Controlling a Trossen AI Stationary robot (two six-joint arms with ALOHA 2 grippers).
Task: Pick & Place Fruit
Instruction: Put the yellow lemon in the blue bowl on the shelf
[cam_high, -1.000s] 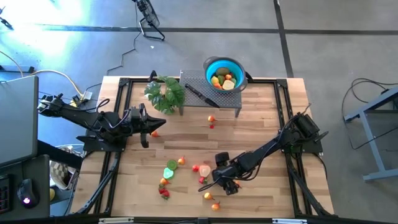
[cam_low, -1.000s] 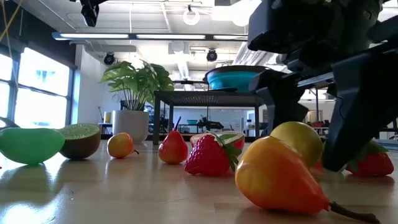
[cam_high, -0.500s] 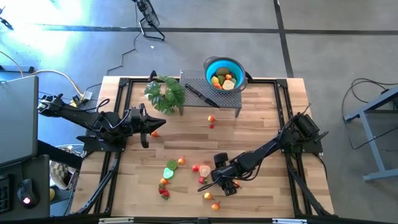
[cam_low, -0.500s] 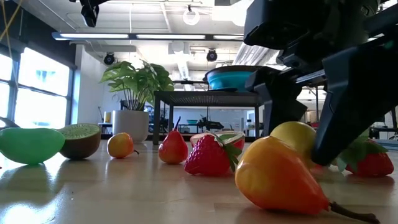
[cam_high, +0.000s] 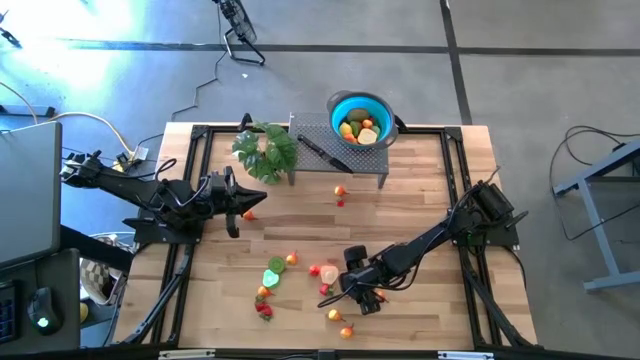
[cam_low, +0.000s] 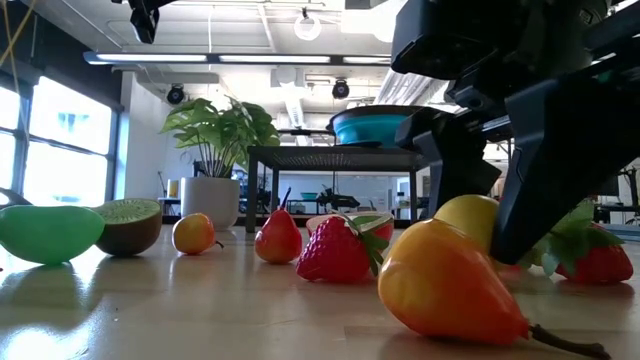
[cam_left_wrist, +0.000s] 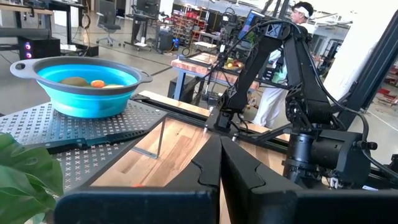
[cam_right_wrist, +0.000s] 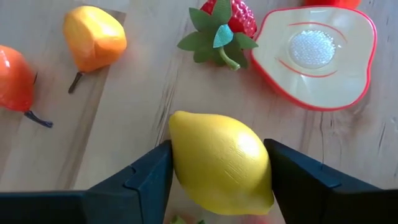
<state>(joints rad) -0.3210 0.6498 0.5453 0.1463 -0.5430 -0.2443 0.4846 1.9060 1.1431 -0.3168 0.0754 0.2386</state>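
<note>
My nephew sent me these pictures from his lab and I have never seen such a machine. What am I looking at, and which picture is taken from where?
These are two dark robot arms working at a wooden table, each ending in a two-finger gripper. One picture looks straight down from above, one looks level across the table top, and two come from cameras on the arms' wrists.

The right gripper is low over the table with a yellow lemon between its open fingers; whether they press on it yet I cannot tell. The left gripper waits near the plant, its fingers shut on nothing.

Toy fruit is scattered on the wood: a strawberry, a cut kiwi, an orange pear. At the back, a blue bowl on a metal rack already holds some fruit.
</note>
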